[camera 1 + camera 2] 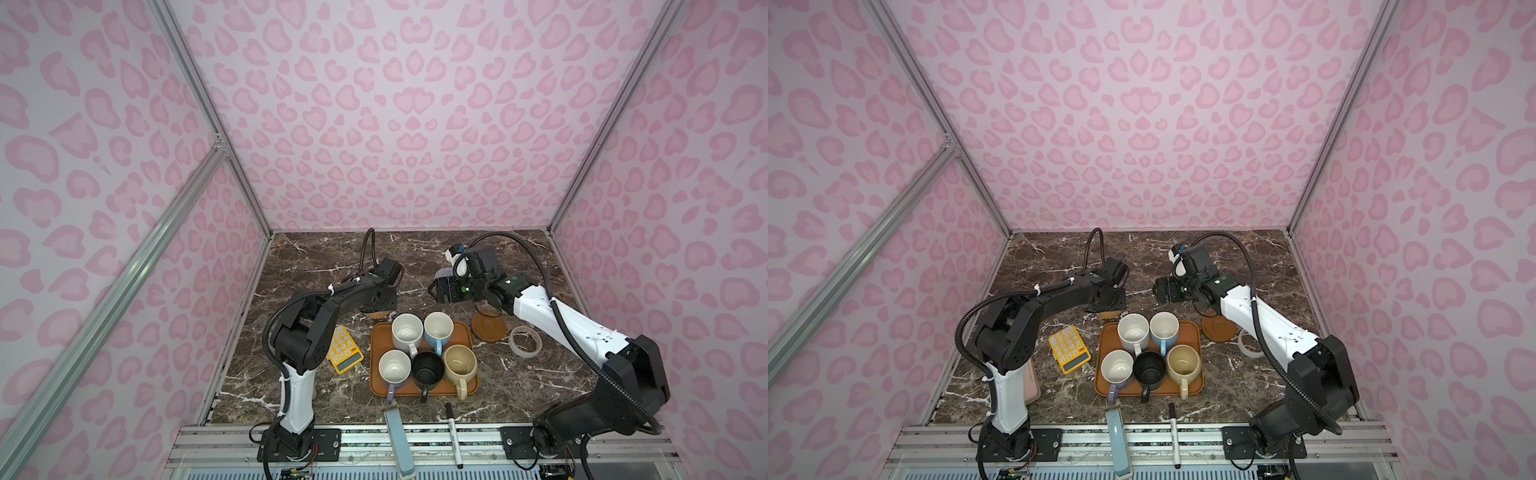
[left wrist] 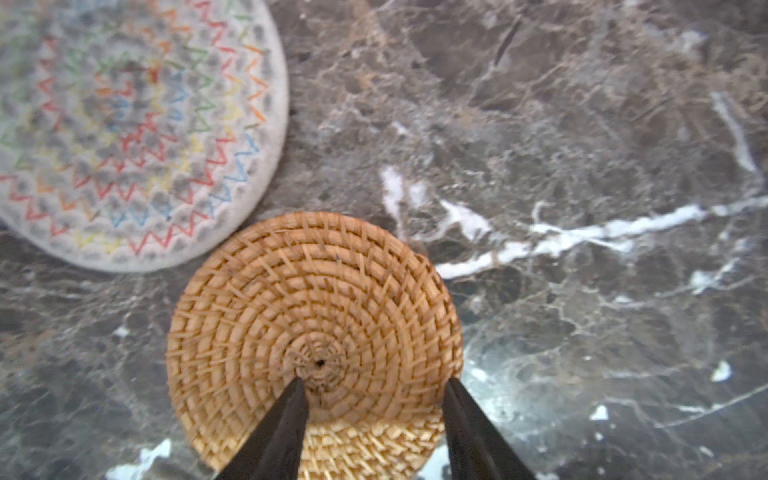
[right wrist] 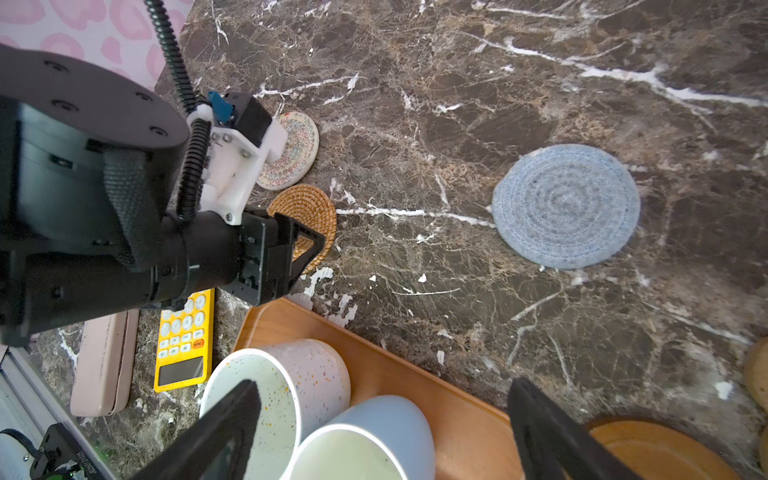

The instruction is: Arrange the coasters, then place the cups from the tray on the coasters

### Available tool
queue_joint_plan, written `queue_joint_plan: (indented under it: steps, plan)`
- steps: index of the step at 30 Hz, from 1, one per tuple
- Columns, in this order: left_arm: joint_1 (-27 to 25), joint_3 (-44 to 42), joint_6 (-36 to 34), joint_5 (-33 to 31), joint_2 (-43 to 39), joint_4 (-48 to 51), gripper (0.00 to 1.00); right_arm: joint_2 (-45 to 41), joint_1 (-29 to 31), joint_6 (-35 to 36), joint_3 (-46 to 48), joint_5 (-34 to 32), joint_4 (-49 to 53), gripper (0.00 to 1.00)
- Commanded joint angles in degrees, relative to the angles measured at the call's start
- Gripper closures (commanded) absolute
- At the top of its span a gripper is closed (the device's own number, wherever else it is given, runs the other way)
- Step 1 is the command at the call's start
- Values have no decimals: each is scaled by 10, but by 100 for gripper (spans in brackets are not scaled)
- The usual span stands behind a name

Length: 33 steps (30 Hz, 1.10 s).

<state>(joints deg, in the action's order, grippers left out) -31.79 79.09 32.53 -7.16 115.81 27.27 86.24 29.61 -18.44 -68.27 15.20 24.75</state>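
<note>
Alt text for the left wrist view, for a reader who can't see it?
A tan rattan round coaster lies on the marble table under the half-open left claw, one fingertip near its centre, one at its rim. A beige woven coaster with coloured zigzag stitching lies beside it.

Yellow calculator (image 1: 344, 350), tape ring (image 1: 516, 348), black marker (image 1: 453, 436).

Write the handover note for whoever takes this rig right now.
Left gripper: half open, fingertips at the rattan coaster, next to the beige stitched coaster.
Right gripper: open, empty, hovering near the far edge of the tray.
Grey-blue coaster and brown rimmed coaster lie apart on the marble.
Done: nothing placed; no mug on a coaster.
Left: finish arranging coasters, then move the speckled white mug, light blue mug, lavender mug, black mug and cream mug off the tray.
</note>
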Motion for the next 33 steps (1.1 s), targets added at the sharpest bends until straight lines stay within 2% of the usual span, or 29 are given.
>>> queue_joint_plan:
  steps: [1,23,33]
  plan:
    - [-5,19,15,64,19,11,45,6,0,-2,1,-1,-5,5]
    - [1,203,11,52,142,59,44,25,-2,0,2,-3,-3,5]
    - [14,216,13,36,140,69,44,30,-4,-1,4,-3,-6,5]
